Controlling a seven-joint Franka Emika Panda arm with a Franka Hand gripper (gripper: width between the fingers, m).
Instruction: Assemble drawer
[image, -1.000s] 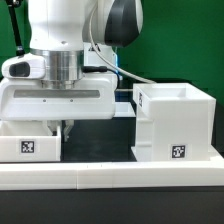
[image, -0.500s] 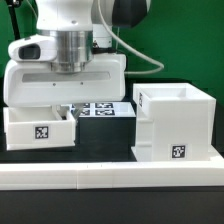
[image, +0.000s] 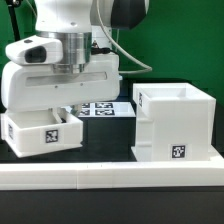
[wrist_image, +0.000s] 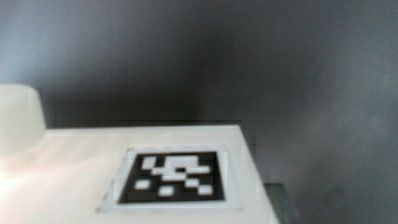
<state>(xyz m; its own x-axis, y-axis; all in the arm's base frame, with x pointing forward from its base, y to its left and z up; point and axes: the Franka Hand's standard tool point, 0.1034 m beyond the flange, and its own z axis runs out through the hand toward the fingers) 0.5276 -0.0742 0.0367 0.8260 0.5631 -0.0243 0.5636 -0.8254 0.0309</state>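
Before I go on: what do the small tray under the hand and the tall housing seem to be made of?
The small tray is likely white plastic with a smooth matte finish: flat even faces, crisp edges. The tall housing appears to be the same white plastic: thin uniform walls, no grain. Its tag looks like a printed sticker, though that is unsure.

A robotics lab test rig: a plain green backdrop (image: 175, 40) stands behind the claw (image: 61, 112); a black tabletop (image: 100, 140) lies beneath it; the marker board (image: 100, 108) lies near it; the housing (image: 175, 125) beside it carries a printed square tag.
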